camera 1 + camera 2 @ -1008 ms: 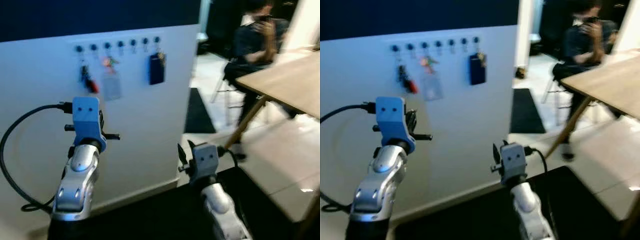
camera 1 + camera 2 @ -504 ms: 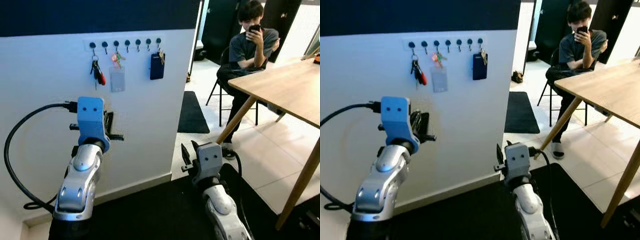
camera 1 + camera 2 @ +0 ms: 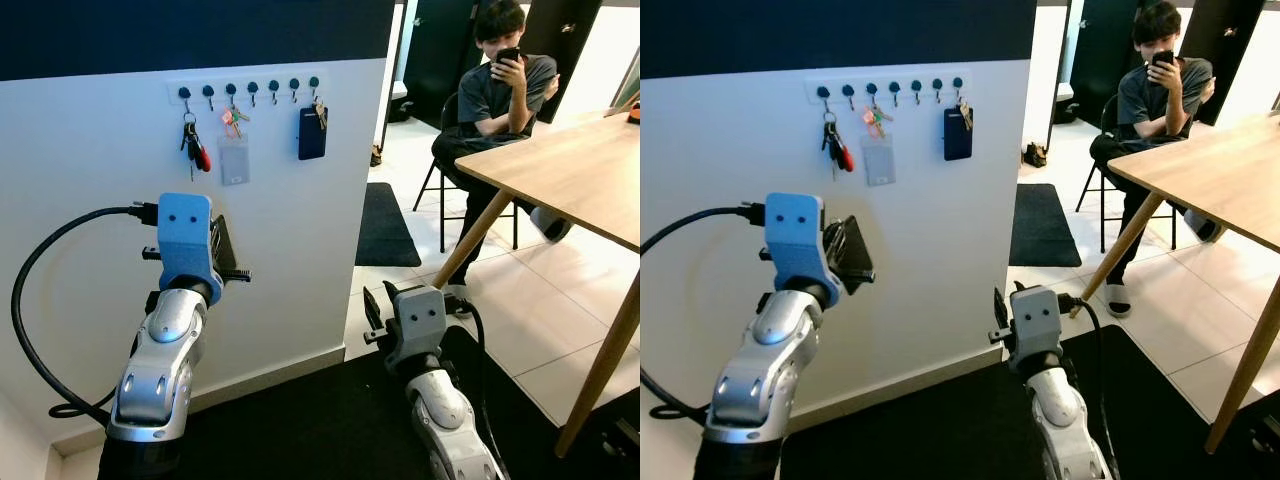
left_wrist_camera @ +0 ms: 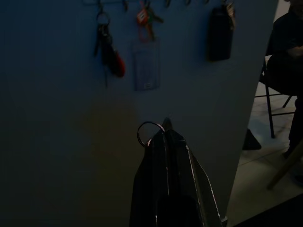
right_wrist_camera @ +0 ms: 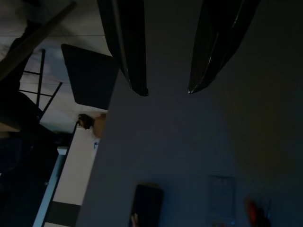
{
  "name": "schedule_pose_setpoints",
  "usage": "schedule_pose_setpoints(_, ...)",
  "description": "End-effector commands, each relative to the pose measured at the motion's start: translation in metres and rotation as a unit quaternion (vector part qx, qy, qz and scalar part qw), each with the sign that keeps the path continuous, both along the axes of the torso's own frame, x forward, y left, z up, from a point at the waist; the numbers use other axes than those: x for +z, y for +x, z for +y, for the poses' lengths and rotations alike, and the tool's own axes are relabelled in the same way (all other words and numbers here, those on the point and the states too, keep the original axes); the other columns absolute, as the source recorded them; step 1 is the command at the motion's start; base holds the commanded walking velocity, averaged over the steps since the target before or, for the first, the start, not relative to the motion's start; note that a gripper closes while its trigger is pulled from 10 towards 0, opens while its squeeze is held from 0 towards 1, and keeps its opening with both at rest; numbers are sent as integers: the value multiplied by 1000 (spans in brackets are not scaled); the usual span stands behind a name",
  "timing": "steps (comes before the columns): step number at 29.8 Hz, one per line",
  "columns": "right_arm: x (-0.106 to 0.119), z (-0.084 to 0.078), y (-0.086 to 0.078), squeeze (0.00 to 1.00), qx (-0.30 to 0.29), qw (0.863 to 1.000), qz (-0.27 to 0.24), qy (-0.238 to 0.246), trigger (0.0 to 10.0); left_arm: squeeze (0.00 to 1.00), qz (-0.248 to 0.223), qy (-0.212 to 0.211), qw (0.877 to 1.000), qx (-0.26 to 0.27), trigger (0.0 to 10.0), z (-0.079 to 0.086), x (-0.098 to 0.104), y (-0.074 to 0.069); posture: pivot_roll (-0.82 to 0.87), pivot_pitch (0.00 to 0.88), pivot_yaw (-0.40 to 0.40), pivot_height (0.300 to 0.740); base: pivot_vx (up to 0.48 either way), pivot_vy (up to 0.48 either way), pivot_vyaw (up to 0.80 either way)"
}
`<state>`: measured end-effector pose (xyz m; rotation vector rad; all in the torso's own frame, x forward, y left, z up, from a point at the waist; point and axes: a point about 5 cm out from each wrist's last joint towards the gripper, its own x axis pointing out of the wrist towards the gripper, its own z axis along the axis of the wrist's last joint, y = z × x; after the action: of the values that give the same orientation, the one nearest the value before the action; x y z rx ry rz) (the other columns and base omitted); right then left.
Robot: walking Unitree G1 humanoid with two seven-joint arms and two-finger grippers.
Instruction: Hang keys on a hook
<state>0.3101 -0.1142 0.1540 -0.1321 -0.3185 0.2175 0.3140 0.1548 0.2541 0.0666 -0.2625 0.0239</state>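
The left arm is raised, its forearm rising steeply and its blue wrist housing above the silver casing. The left claw has its fingers pressed together, pinching a small metal ring at the tips. The right arm sits lower, its right claw with fingers spread apart, gripping nothing.
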Motion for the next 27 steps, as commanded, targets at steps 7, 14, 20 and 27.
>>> schedule_pose_setpoints(7, -5, 1, -2, 0, 3, 1000, 7, -4, 10000, 0, 4, 7, 1000, 5, 10000, 1, -3, 1, 86, 124, 12, 740, 0, 0, 0)
schedule_pose_setpoints(14, -5, 2, -2, 0, 3, 1000, 8, -4, 10000, 0, 6, 13, 1000, 4, 10000, 0, -3, 1, 88, 129, 11, 740, 0, 0, 0)
schedule_pose_setpoints(20, -5, 2, -2, 0, 3, 1000, 8, -4, 10000, 0, 5, 18, 1000, 6, 10000, 0, -3, 1, 88, 130, 13, 740, 0, -46, 0)
schedule_pose_setpoints(27, -5, 2, -2, 0, 2, 1000, 9, -3, 10000, 0, 7, 22, 1000, 7, 10000, -1, -3, 2, 86, 129, 15, 740, 0, -451, 0)
